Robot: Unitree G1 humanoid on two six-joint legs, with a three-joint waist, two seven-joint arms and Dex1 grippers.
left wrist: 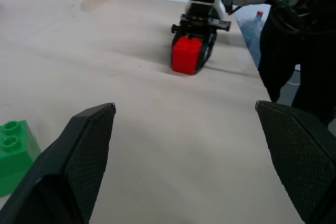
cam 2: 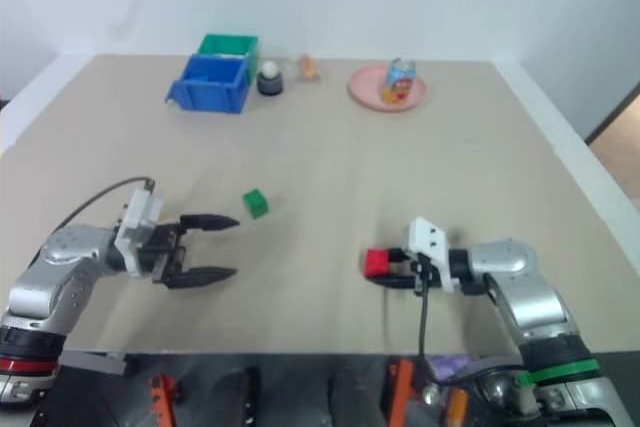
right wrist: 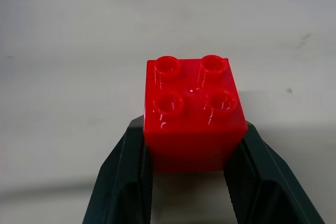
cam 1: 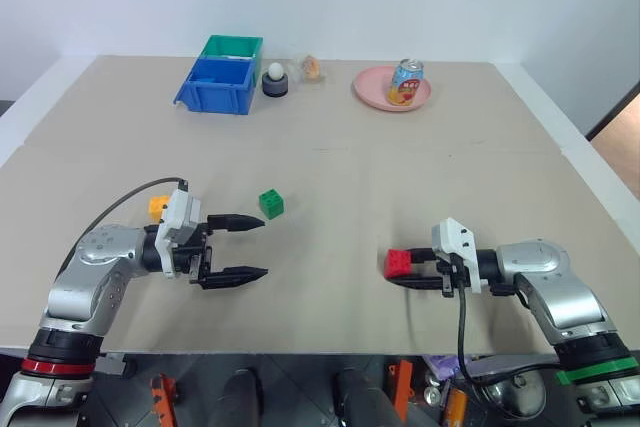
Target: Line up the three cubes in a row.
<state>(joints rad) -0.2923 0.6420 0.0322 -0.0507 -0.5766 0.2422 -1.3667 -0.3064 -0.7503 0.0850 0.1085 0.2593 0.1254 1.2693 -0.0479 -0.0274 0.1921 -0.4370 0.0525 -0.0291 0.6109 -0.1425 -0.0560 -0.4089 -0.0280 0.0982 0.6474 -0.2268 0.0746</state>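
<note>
The right gripper [cam 1: 398,269] is pinching the small red studded plastic cube [cam 1: 399,262], jaws closed; the left gripper [cam 1: 250,247] is hanging spread. Next, set the red cube beside the small green studded plastic cube [cam 1: 271,204].

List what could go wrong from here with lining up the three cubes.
1. The right gripper pinches the red cube only at its fingertips; it might twist or slip.
2. The yellow-orange cube sits tucked behind the left gripper, so that arm could knock it.
3. The green cube lies close to the open fingers, easily nudged.
</note>
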